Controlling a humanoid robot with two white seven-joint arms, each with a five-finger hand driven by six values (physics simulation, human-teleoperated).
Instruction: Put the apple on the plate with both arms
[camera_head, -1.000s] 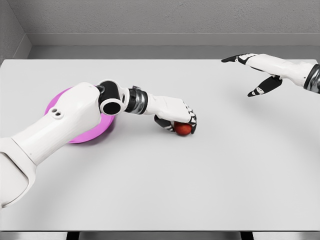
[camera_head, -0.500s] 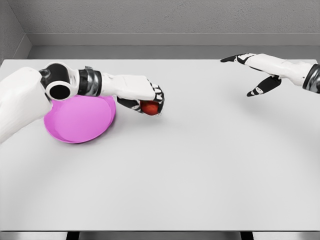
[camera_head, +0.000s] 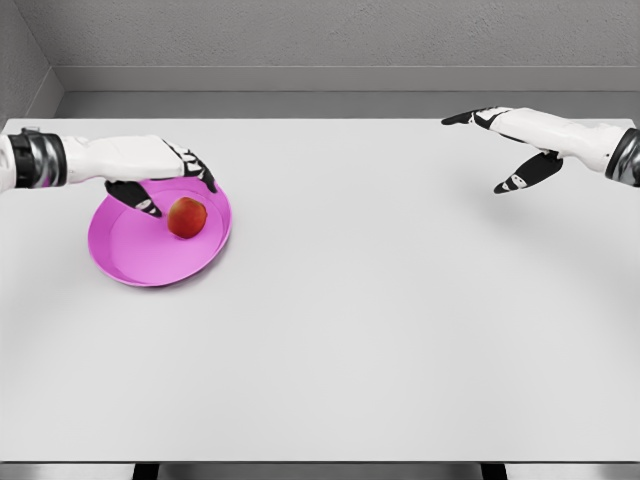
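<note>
The small round red apple is sitting on the shallow round magenta plate, toward its right half, near the far left corner of the plain white bench. The left hand is hovering just behind and above the fruit with its fingers spread and holding nothing; I cannot tell whether a fingertip is grazing the apple. The right hand is hanging open over the far right edge, well apart from everything. To my eye the placing looks done, so clearing out well means lifting that left hand straight up first, not sweeping sideways, since a round apple on a shallow dish rolls at a nudge.
</note>
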